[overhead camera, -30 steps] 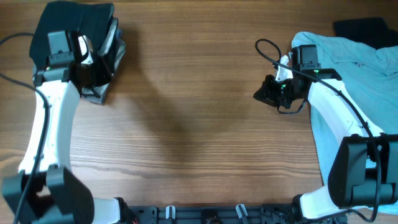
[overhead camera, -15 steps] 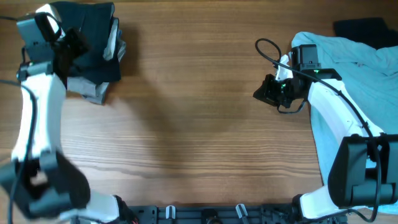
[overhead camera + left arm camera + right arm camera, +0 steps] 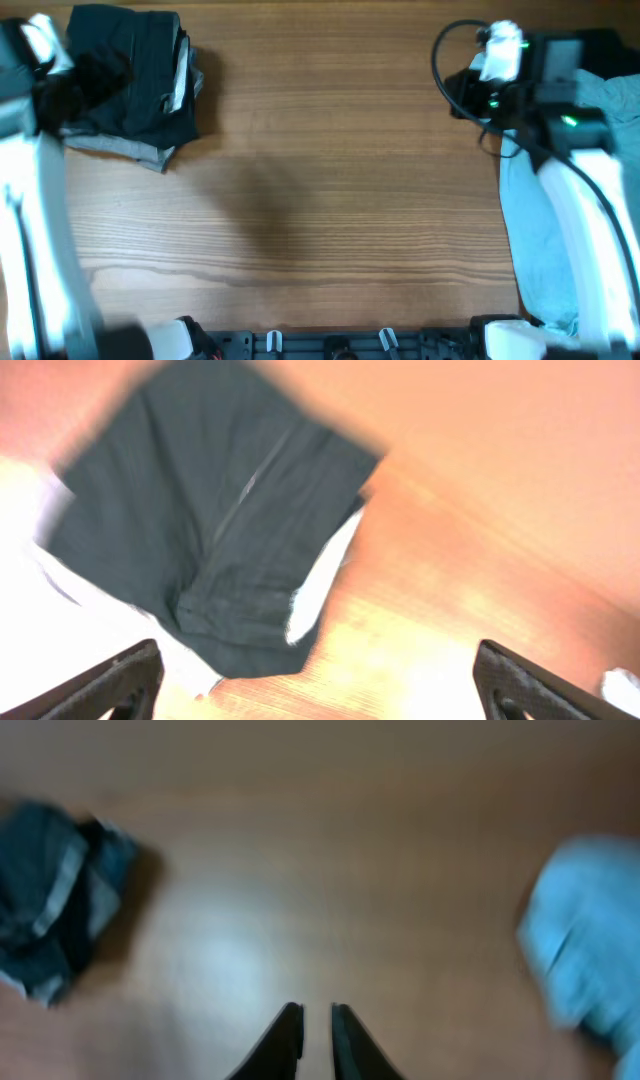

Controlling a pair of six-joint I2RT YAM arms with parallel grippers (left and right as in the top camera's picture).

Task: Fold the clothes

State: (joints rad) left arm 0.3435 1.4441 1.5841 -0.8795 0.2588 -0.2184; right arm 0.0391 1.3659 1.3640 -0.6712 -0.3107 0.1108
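Wooden tabletop [image 3: 330, 180] fills the overhead view; we see folded black shorts [image 3: 135, 75] atop grey shorts [image 3: 130, 150] at upper left. The unfolded light blue T-shirt [image 3: 535, 230] runs top-to-bottom along the right edge, nearest our right gripper [image 3: 316, 1030], closed on nothing. Our left gripper [image 3: 318, 660] gapes wide, empty.

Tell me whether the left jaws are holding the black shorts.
No, the left jaws stand wide open and empty above the black shorts.

White arm shells with black joints; the right arm [image 3: 585, 210] carries a looped black cable [image 3: 437, 58] and seemingly a green light [image 3: 568, 122]; the right pincer [image 3: 316, 1012] is black.
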